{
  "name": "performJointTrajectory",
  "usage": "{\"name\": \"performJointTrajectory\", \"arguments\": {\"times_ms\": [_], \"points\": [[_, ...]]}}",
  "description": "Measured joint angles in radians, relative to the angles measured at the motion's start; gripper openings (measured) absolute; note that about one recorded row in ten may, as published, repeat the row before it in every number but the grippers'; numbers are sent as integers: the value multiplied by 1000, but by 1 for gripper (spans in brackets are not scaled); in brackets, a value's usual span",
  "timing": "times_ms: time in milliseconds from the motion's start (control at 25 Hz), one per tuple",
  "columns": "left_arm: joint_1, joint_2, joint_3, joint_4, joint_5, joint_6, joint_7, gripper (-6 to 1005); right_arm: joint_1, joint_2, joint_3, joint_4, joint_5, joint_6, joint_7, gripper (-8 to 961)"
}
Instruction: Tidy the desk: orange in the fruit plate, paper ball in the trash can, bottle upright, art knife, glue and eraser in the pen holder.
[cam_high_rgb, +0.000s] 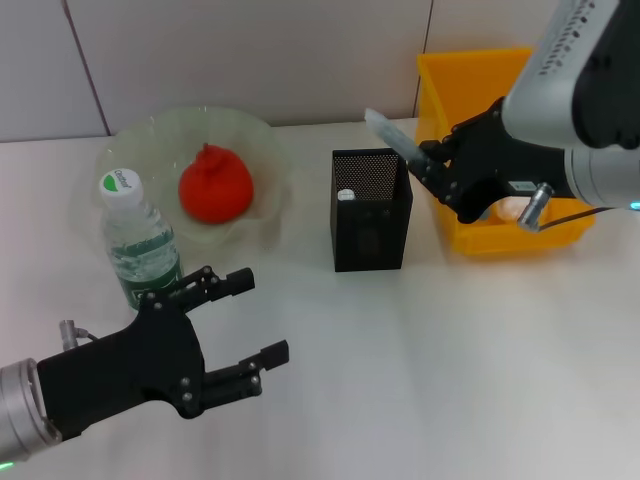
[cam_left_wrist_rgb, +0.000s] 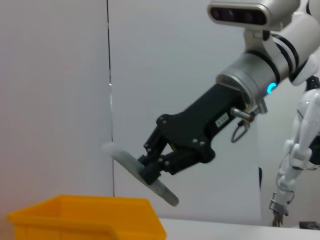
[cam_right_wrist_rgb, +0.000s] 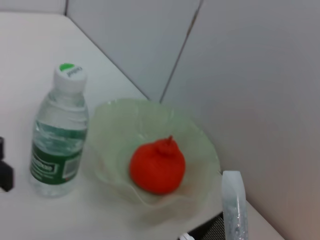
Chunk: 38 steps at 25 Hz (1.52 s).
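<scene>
The right pincer (cam_high_rgb: 432, 165) clamped the art knife (cam_high_rgb: 393, 139) tilted above the pen holder (cam_high_rgb: 370, 210) — lined up for dropping in — while the left pincer (cam_high_rgb: 252, 325) idled open.

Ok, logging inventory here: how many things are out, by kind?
Containers: 3 (fruit plate, pen holder, trash can)
Fruit: 1 (orange)
Bottles: 1 (bottle)
Slim pale stick in the right claw: 1
Total: 6
Left claw open near bottle.

Bench (cam_high_rgb: 450, 380): white, matte top, spanning the whole foreground. Wall (cam_high_rgb: 250, 50): pale grey panels behind the bench, split by thin dark vertical seams, one left (cam_high_rgb: 85, 70), one right (cam_high_rgb: 428, 25). Wall meets bench along a straight edge.
</scene>
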Motion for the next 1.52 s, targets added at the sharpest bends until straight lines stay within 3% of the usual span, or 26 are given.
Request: {"name": "performJointTrajectory", "arguments": {"times_ms": [600,1040,1280,1520], "points": [[5,0,0,-2,-11,0,10,804,-26,3,220,-152,424,29,-273,133],[-2,0,1,-2,-17,0,8,805,-25,0,427,-457,874,-51,-682,133],[-8,0,5,-2,-17,1,3,805,44,-5,561,-654,951,-110,-787,133],[-9,-1,1,-2,-20,2,2,805,170,-10,678,-863,939,-129,-861,132]]}}
